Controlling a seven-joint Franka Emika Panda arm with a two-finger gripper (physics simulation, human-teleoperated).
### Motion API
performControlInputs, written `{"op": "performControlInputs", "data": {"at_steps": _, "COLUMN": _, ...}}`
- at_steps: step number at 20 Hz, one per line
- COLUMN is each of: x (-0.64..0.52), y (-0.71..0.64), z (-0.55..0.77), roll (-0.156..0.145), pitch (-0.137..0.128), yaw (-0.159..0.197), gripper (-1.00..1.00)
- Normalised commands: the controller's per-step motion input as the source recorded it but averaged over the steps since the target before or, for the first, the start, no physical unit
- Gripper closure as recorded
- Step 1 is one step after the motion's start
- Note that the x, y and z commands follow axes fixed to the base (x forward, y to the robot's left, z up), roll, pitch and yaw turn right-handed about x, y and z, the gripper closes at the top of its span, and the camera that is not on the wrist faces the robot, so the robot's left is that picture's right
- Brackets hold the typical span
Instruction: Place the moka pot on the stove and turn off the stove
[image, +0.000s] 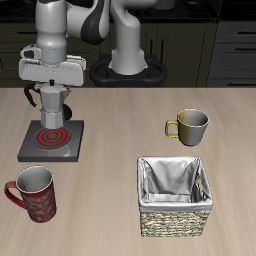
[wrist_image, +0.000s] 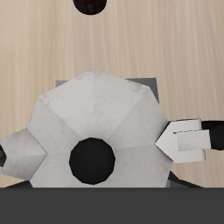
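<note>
Moka pot (image: 53, 101), unlabelled, held in jaws above glowing stove (image: 50, 139)

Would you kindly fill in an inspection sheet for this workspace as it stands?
Surface: light wooden table.
Job's things: moka pot held upright over the stove; whether it touches cannot be told. Burner ring glows red.
Clutter: red mug near the front edge; olive mug with yellow handle; lined wicker basket.
Gripper: gripper closed on the moka pot from above.
Cables: nothing seen.
Surroundings: dark cabinets behind the table.
</note>
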Motion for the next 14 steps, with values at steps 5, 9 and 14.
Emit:
{"op": "performControlInputs", "data": {"at_steps": 5, "x": 0.02, "y": -0.03, "z": -0.19, "roll": -0.009, "pitch": 0.023, "yaw": -0.005, "gripper": 1.00}}
{"op": "performControlInputs", "data": {"at_steps": 9, "x": 0.00, "y": -0.05, "z": -0.18, "roll": -0.019, "pitch": 0.024, "yaw": -0.004, "gripper": 1.00}}
{"op": "performControlInputs", "data": {"at_steps": 14, "x": 0.00, "y": -0.01, "z": -0.15, "roll": -0.003, "pitch": 0.016, "yaw": 0.002, "gripper": 1.00}}
